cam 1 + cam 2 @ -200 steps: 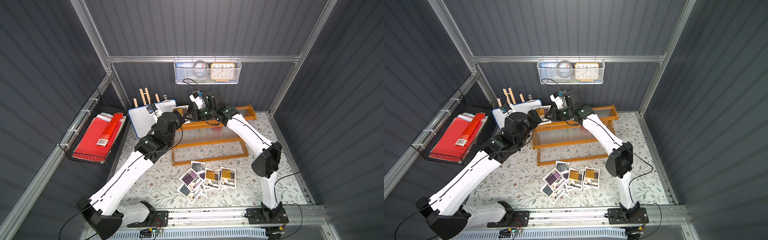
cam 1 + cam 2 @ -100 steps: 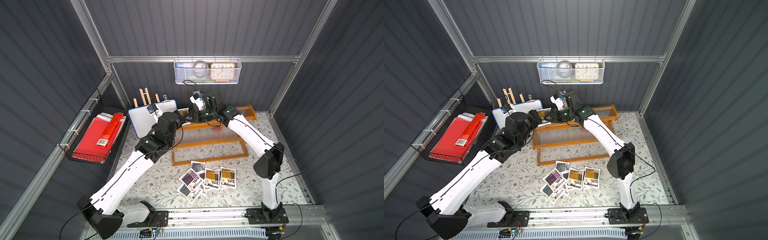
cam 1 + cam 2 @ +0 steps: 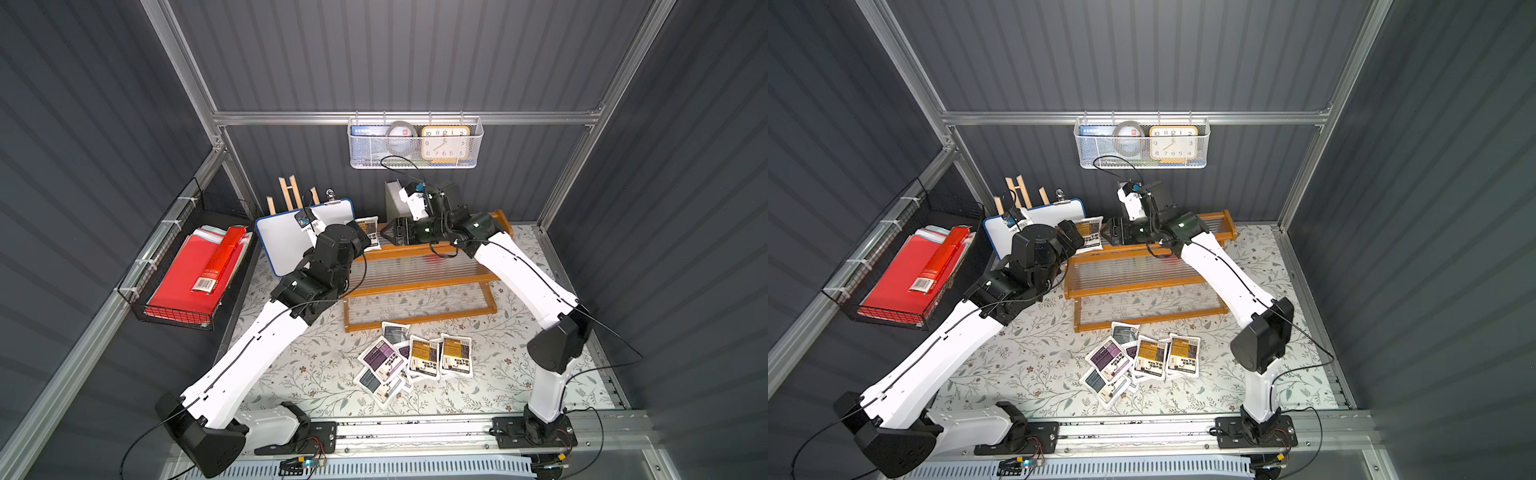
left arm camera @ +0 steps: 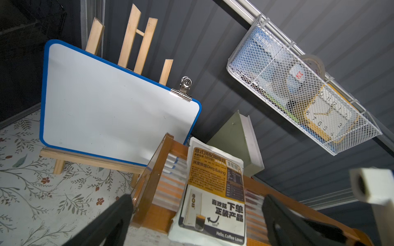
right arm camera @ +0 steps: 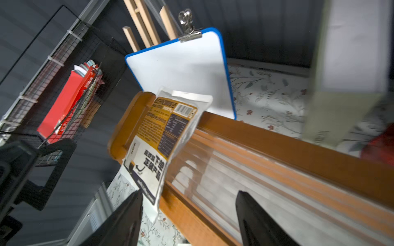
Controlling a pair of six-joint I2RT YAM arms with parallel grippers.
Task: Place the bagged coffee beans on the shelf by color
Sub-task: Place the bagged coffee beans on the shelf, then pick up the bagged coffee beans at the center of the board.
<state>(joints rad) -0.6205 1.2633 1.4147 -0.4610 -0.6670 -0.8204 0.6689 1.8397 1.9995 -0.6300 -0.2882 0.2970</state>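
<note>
The three-tier stepped orange-brown wooden shelf with clear ribbed plastic tiers [image 3: 419,286] stands at the back of the floral mat [image 3: 316,374], and its two lower tiers are empty. Both arms reach to its top tier. The left gripper [image 4: 198,200] has its jaws wide apart, one on each side of the pouch but not pressing it. The right gripper [image 5: 189,193] also has its jaws apart and holds nothing. The other bagged coffee beans, flat white square pouches with yellow-orange, purple or grey-blue labels, lie in an overlapping heap [image 3: 415,357] on the mat in front of the shelf. One yellow-orange pouch [image 3: 369,230] leans at the end of the top tier, just beside the blue-framed whiteboard [image 3: 291,241]. The right wrist view is blurred, so I cannot tell if its lower corner touches a finger. I judge the pouches to be light, soft and a little slippery, with loose beans that shift inside. The flat sealed edge looks the best place to pinch, and in the heap the free edge of the uppermost pouch.
</note>
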